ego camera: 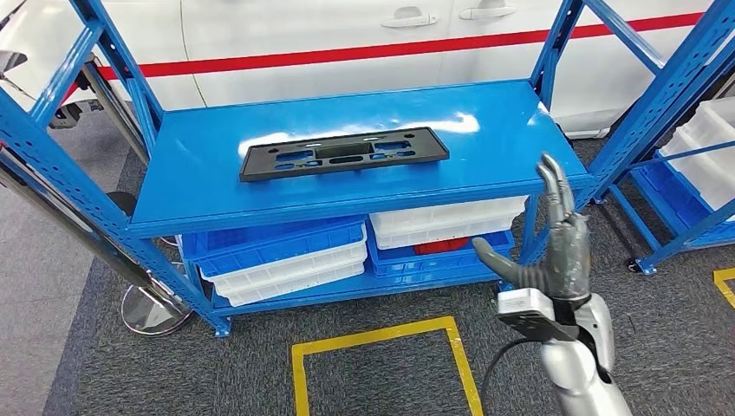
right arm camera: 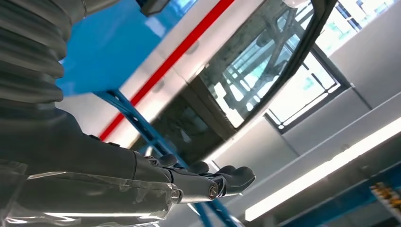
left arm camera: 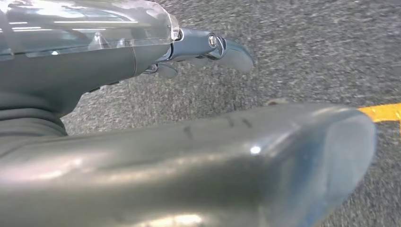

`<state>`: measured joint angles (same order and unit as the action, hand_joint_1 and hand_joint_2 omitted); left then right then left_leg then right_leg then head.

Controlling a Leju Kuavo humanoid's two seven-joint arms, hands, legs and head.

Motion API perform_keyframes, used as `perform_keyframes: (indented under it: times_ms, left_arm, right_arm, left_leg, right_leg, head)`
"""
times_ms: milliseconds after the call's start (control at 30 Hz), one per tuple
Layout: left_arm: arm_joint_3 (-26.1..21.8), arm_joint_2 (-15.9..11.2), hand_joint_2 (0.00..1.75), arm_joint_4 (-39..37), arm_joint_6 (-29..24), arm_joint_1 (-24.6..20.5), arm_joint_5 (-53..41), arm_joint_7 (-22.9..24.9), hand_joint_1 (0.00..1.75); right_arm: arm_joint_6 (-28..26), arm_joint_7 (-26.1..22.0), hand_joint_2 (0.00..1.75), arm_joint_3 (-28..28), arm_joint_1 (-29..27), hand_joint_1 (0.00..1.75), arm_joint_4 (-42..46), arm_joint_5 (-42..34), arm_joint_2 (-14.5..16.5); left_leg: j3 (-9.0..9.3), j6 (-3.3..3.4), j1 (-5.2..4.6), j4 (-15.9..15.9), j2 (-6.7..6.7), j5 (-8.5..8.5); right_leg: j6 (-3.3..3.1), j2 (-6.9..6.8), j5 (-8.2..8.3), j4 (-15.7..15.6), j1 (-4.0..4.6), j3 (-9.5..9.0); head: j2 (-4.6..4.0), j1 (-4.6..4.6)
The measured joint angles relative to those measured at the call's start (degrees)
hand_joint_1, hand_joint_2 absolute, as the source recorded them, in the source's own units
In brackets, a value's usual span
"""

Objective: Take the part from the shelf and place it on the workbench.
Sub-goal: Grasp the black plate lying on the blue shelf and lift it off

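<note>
Nearest, the floor (ego camera: 104, 347) is coarse grey carpet marked with a square outline of yellow tape (ego camera: 381, 360). The right hand (ego camera: 555, 247) rises from a smooth silver forearm at the near right, in front of the shelf's right end. Its dark metallic fingers (ego camera: 553, 186) stand straight up and apart, the thick thumb jutting left, and they hold nothing. The left hand (left arm camera: 142, 142) hangs over the speckled carpet; its glossy grey thumb and darker fingers (left arm camera: 227, 49) lie stretched out and apart, with nothing in them.

Beyond the tape stands the shelf (ego camera: 208, 186), a frame of blue perforated steel posts with a flat, shiny blue top board. On the lower level sit stacked plastic trays (ego camera: 286, 256), blue and white, shallow and rectangular.

The part (ego camera: 342, 152) lies flat near the middle of the top board, well apart from the right hand: a long, thin black plastic plate with rectangular cut-outs and matte finish.

Farthest, a white car body (ego camera: 347, 35) with a red stripe and recessed door handles spans the back.
</note>
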<state>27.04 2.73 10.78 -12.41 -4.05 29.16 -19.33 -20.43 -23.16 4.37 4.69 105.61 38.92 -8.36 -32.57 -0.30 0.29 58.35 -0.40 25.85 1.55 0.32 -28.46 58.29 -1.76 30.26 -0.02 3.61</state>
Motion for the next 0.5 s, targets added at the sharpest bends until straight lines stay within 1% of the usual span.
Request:
perform_keyframes:
  times_ms: [100, 167, 233, 333, 400, 433, 467, 500]
  left_arm:
    - [0.8, 0.1, 0.0, 0.0, -0.6, -0.6, -0.9, -0.3, 0.0]
    - [1.4, 0.1, 0.0, 0.0, -1.4, -1.2, -1.4, -0.7, 0.0]
    - [1.7, 0.2, 0.0, 0.0, -2.0, -1.7, -1.8, -1.2, 0.0]
    - [2.2, 0.2, 0.0, 0.0, -1.1, -2.2, -2.0, -1.1, 0.0]
    - [2.5, 0.2, 0.0, 0.0, 0.9, -2.4, -1.8, -0.7, 0.0]
    - [2.6, 0.2, 0.0, 0.0, 1.8, -2.4, -1.6, -0.4, 0.0]
    - [2.6, 0.3, 0.0, 0.0, 2.6, -2.5, -1.4, -0.2, 0.0]
    - [2.6, 0.4, 0.0, 0.0, 3.1, -2.5, -1.2, 0.0, 0.0]
  right_arm:
    - [-5.6, 2.1, 1.75, 6.3, 5.3, 0.0, -6.1, 10.8, 1.1]
    - [-8.9, 3.8, 1.75, 10.6, 8.8, 0.0, -11.0, 17.2, 2.9]
    - [-10.4, 5.0, 1.75, 14.1, 11.6, 0.0, -15.0, 19.8, 4.9]
    - [-10.1, 6.9, 1.75, 18.1, 14.6, 0.0, -20.1, 21.6, 8.0]
    - [-8.5, 8.0, 1.75, 19.8, 15.9, 0.0, -22.5, 22.5, 9.7]
    - [-7.6, 8.3, 1.75, 20.3, 16.3, 0.0, -23.1, 22.7, 10.3]
    - [-6.7, 8.6, 1.75, 20.8, 16.6, 0.0, -23.7, 22.7, 11.0]
    - [-6.1, 8.7, 1.75, 21.1, 16.9, 0.0, -24.1, 22.7, 11.5]
  left_leg:
    - [0.0, 0.01, 0.01, 0.0, 0.01, -0.04]
    - [0.03, 0.0, 0.01, 0.0, 0.03, -0.06]
    - [0.03, 0.0, 0.03, 0.0, 0.01, -0.07]
    - [-0.02, 0.04, 0.0, 0.1, -0.03, -0.02]
    - [-0.12, 0.44, -0.11, 0.2, -0.04, 0.04]
    - [-0.04, 0.75, -0.16, -0.1, -0.03, -0.08]
    - [0.28, 1.06, -0.01, -0.8, 0.05, -0.41]
    - [0.69, 1.3, 0.16, -1.7, 0.14, -0.79]
  right_leg:
    - [0.0, 0.02, 0.03, 0.0, 0.01, -0.01]
    - [-0.01, 0.04, 0.05, 0.0, 0.02, 0.0]
    - [-0.01, 0.0, 0.05, 0.0, 0.03, 0.0]
    - [0.04, -0.02, 0.09, -0.1, -0.03, 0.01]
    - [0.3, -0.04, 0.26, -0.4, -0.27, -0.04]
    - [0.53, -0.03, 0.41, -0.8, -0.29, -0.17]
    - [0.66, -0.08, 0.39, -0.8, -0.29, -0.23]
    - [0.73, -0.12, 0.01, -0.2, -0.21, 0.03]
  head:
    - [0.0, 0.0]
    - [0.0, 0.0]
    - [0.0, 0.0]
    - [0.0, 0.01]
    - [0.0, 0.01]
    - [0.0, 0.01]
    - [0.0, 0.01]
    - [0.0, 0.01]
